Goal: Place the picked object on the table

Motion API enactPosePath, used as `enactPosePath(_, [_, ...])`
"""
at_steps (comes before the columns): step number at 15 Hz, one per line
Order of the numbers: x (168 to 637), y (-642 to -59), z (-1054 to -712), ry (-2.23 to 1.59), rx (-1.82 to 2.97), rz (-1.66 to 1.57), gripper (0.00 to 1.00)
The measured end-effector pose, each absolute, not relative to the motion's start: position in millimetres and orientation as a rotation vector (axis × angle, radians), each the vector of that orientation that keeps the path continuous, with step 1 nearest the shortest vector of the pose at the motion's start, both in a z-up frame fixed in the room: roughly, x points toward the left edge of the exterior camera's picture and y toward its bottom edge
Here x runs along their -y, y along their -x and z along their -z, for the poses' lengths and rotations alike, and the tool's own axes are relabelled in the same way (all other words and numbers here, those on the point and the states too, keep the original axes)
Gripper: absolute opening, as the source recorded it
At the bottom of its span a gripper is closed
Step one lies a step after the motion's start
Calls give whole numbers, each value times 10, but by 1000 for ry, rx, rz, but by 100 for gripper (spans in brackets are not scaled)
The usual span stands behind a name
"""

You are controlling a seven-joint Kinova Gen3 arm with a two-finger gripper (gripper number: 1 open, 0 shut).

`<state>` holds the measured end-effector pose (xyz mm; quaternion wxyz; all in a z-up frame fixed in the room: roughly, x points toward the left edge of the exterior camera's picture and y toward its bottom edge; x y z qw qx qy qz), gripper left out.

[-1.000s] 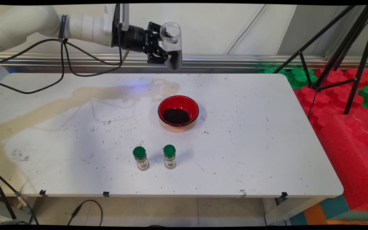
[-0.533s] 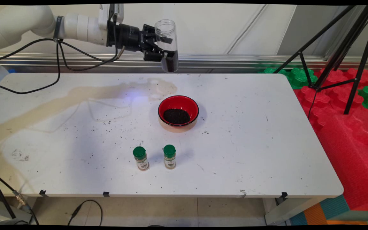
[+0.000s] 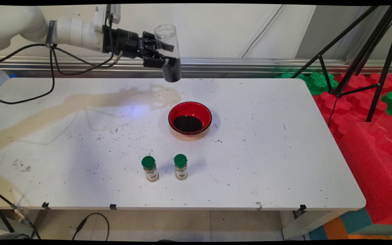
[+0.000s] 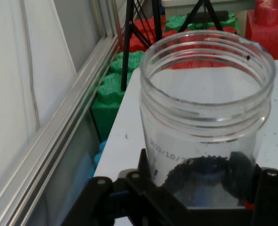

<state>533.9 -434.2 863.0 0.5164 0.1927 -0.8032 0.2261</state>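
My gripper (image 3: 163, 56) is shut on a clear plastic jar (image 3: 168, 52) held nearly upright, high over the table's back edge. The jar's mouth is open and dark grains lie in its bottom part. In the hand view the jar (image 4: 207, 117) fills the middle between my black fingers (image 4: 139, 183), with the dark grains low inside it. Below and to the right of the jar, a red bowl (image 3: 190, 119) with dark grains in it stands on the white table (image 3: 267, 143).
Two small spice bottles with green caps (image 3: 150, 168) (image 3: 180, 166) stand near the front. Dark grains are scattered over the table. A black tripod (image 3: 359, 51) and red and green foam blocks (image 3: 369, 112) are at the right. Black cables (image 3: 53, 75) hang from the arm.
The arm has drawn back to the left with the jar and sunk a little. The bowl and the bottles have not moved.
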Motion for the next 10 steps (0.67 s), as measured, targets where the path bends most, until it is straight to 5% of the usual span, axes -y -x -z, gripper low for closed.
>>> enactPosePath(10, [3851, -5507, -8558, -478, 1954, -499, 0])
